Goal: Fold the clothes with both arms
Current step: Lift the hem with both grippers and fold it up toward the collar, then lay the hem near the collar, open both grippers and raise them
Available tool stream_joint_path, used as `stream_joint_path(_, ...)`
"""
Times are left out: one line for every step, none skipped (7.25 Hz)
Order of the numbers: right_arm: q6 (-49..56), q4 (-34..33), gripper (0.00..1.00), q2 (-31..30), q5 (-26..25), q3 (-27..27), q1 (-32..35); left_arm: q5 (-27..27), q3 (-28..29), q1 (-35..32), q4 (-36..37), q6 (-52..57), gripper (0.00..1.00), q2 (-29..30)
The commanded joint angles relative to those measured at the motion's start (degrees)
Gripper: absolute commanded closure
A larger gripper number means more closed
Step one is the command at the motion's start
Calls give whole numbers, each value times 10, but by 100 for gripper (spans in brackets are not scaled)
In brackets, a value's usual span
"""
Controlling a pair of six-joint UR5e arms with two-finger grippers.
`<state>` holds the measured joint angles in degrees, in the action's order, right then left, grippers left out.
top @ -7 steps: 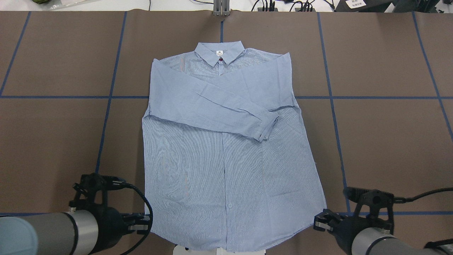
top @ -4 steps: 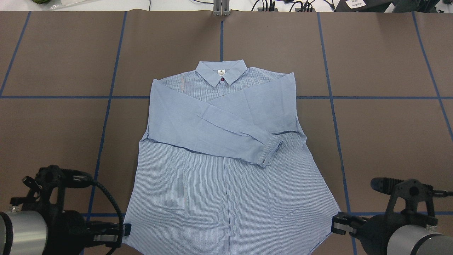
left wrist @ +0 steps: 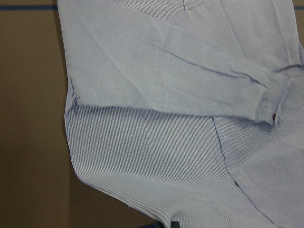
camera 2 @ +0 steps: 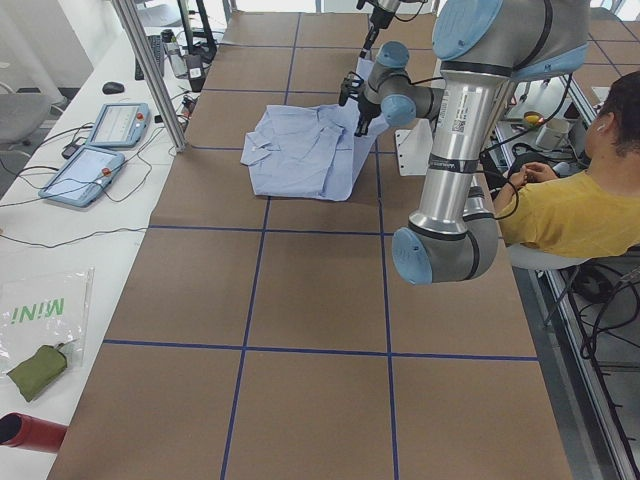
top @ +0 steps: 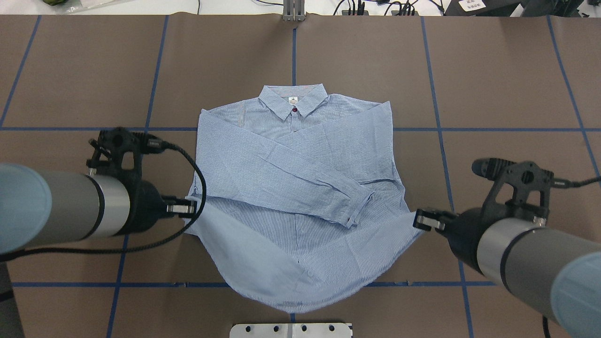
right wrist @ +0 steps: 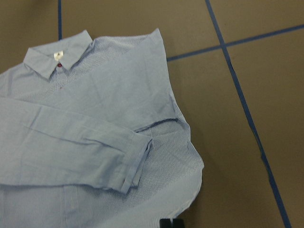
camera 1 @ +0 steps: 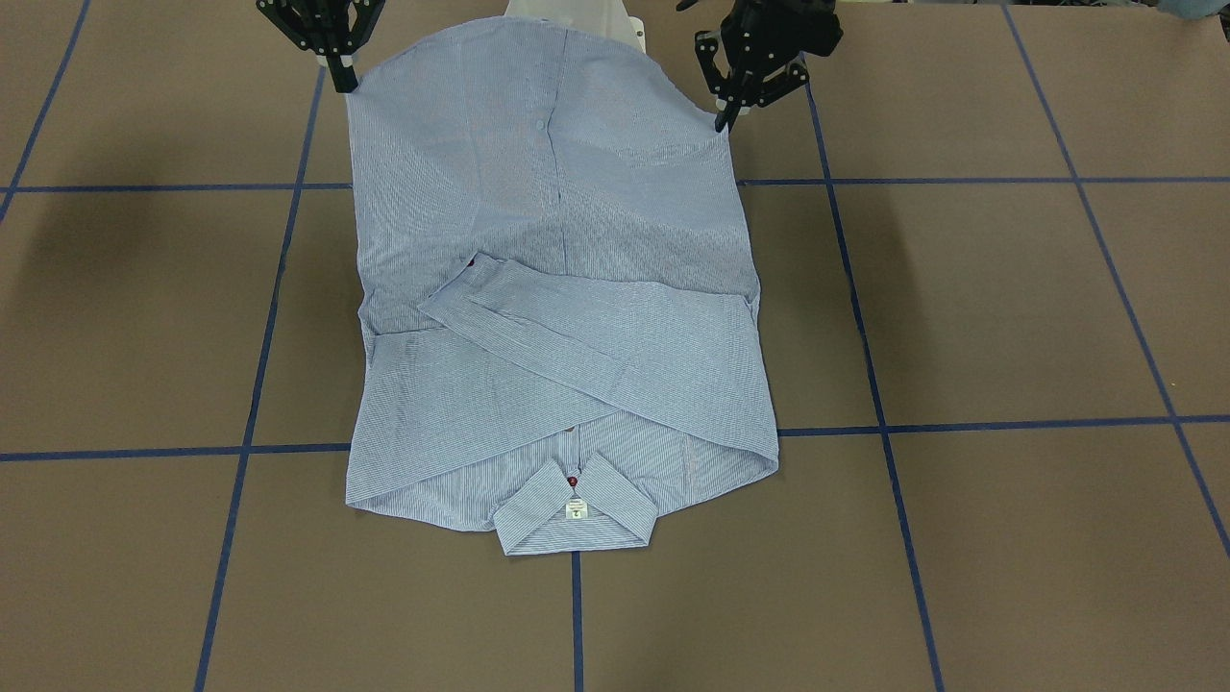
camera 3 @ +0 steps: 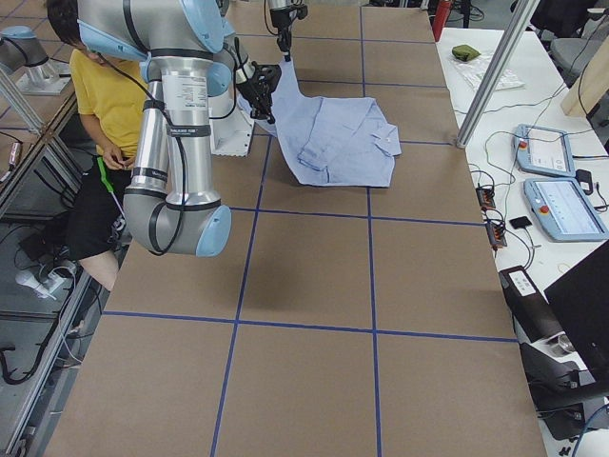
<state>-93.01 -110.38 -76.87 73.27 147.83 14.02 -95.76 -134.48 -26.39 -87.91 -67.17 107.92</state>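
Observation:
The clothes are one light blue striped shirt (top: 291, 155) lying front up on the brown table, collar (top: 293, 101) at the far end and both sleeves crossed over the chest. My left gripper (top: 190, 208) is shut on the hem's left corner. My right gripper (top: 419, 219) is shut on the hem's right corner. Both corners hang above the table at mid-shirt height, and the hem (top: 291, 293) sags between them with its pale underside showing. In the front-facing view the lifted hem (camera 1: 538, 58) stretches between the left gripper (camera 1: 723, 117) and the right gripper (camera 1: 343, 79).
A white base plate (top: 291, 330) sits at the near table edge. Blue tape lines (top: 145, 126) grid the brown cover. A seated person in yellow (camera 2: 575, 210) is beside the robot. Tablets (camera 2: 100, 150) and cables lie on the side bench.
Both grippers, low at the near edge a second ago, first dragged the shirt toward the robot. They have now raised the hem corners and carried them forward toward the collar.

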Motion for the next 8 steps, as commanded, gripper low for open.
stream_joint_path(53, 3, 100, 77, -1, -91, 95, -2, 38, -85, -1, 34, 100, 44)
stream_joint_path(75, 9, 100, 111, -1, -140, 134, 0, 80, -109, -1, 47, 100, 74)
stream_joint_path(87, 17, 100, 133, -1, -190, 167, 7, 131, -118, -8, 48, 100, 87)
stream_joint_path(99, 65, 100, 135, -1, -239, 192, 32, 177, -124, -29, 48, 100, 95)
stream_joint_path(113, 132, 100, 136, -1, -300, 200, 50, 229, -124, -73, 48, 100, 96)
stream_joint_path(120, 192, 100, 140, -1, -361, 204, 51, 284, -123, -128, 48, 100, 97)
stream_joint_path(135, 232, 100, 144, -1, -411, 209, 56, 344, -122, -176, 49, 100, 113)
stream_joint_path(138, 275, 100, 148, 13, -454, 217, 59, 401, -123, -208, 68, 100, 135)
